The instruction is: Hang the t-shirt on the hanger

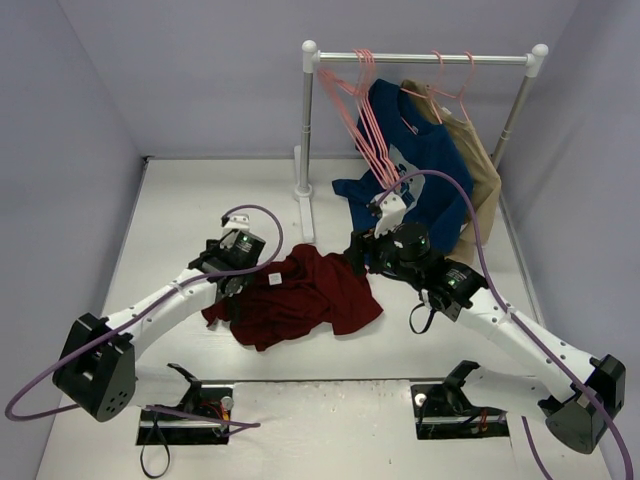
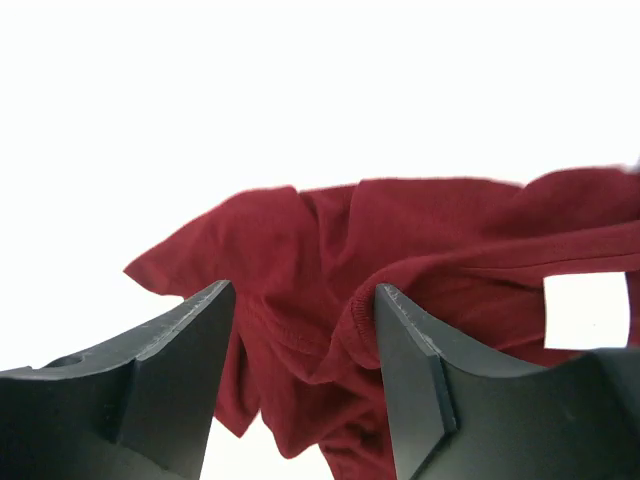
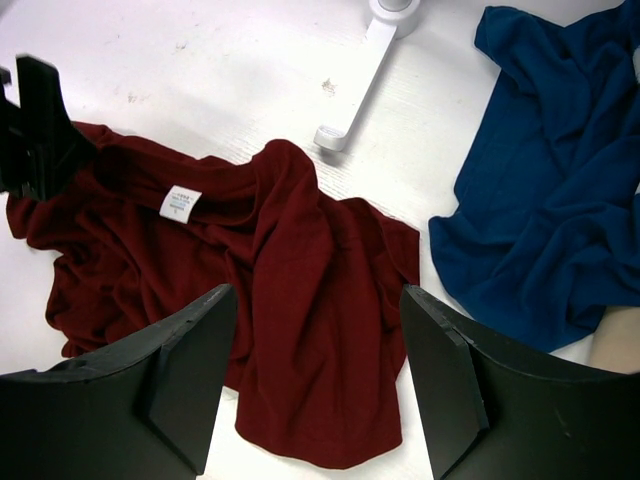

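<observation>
The flat white table (image 1: 180, 200) is seen from above, w/ both arms bolted at its near edge. At the far side stands a clothes rack (image 1: 430, 58) w/ white posts and a grey rail, and its foot is caught in the right wrist view. A navy blue cloth garment (image 1: 430, 170) is hung at the rack, its lower part spread on the table (image 3: 560, 200).

The dark red, floppy t-shirt (image 1: 300, 295) is left crumpled on the table near ctr, just in front of the rack's foot and on no hanger. A tan garment (image 1: 482, 150) is hung behind and right of the navy one.

A bunch of thin pink wire hangers (image 1: 362, 115) is hooked at the rail's left end, slanted down toward the navy cloth. More pink hooks are seen further along the rail.

The left tool (image 1: 230, 285) is set at the shirt's left edge, fingers parted, w/ a maroon fold seen btwn them (image 2: 305, 295). The right tool (image 1: 357, 258) is held above the shirt's right part, released, nothing gripped (image 3: 318, 295). A small white label (image 3: 180, 203) is shown on the shirt.
</observation>
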Motion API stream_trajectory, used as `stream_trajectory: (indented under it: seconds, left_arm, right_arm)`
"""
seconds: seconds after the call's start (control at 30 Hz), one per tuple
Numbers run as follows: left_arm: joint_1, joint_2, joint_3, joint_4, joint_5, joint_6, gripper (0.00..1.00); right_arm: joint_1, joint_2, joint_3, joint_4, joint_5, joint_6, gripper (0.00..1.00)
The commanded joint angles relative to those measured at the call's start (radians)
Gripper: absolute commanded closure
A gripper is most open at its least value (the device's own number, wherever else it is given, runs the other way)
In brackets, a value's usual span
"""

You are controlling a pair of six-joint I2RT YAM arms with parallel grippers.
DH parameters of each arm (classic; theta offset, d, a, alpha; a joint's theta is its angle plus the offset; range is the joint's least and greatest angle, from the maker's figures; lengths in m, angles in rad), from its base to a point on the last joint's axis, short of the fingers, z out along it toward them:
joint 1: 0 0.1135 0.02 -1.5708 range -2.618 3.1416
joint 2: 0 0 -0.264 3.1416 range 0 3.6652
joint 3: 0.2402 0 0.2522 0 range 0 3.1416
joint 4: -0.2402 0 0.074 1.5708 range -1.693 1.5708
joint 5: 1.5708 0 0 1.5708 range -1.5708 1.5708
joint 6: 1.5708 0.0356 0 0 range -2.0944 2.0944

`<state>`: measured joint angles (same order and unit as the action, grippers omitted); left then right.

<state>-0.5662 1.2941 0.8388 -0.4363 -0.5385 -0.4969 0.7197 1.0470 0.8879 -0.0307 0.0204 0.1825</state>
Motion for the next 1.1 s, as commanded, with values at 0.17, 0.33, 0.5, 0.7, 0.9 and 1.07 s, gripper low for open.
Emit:
stream_trajectory:
  seconds: [0.17, 0.33, 0.5, 0.7, 0.9, 1.07]
  left_arm:
    - [0.025, -0.004, 0.106, -0.014, 0.17, -0.016, 0.46]
    - [0.021, -0.021, 0.111, -0.065, 0.264, -0.089, 0.42]
    - [-0.037, -0.018, 0.116, -0.107, 0.243, -0.129, 0.38]
    - [-0.06, 0.047, 0.108, -0.159, 0.176, -0.17, 0.38]
    - [-0.056, 0.102, 0.122, -0.176, 0.126, -0.193, 0.38]
    - [-0.05, 0.138, 0.138, -0.183, 0.105, -0.207, 0.39]
  right_arm:
    - [-0.006, -0.032, -0.001, 0.038, 0.009, 0.006, 0.37]
    - [-0.006, -0.041, -0.01, 0.035, 0.013, 0.002, 0.37]
    - [-0.006, -0.044, -0.018, 0.036, 0.013, 0.005, 0.36]
    - [-0.006, -0.039, -0.02, 0.035, 0.007, 0.006, 0.36]
    - [-0.006, -0.053, -0.026, 0.037, 0.006, 0.008, 0.36]
    - [-0.006, -0.068, -0.033, 0.035, 0.007, 0.006, 0.36]
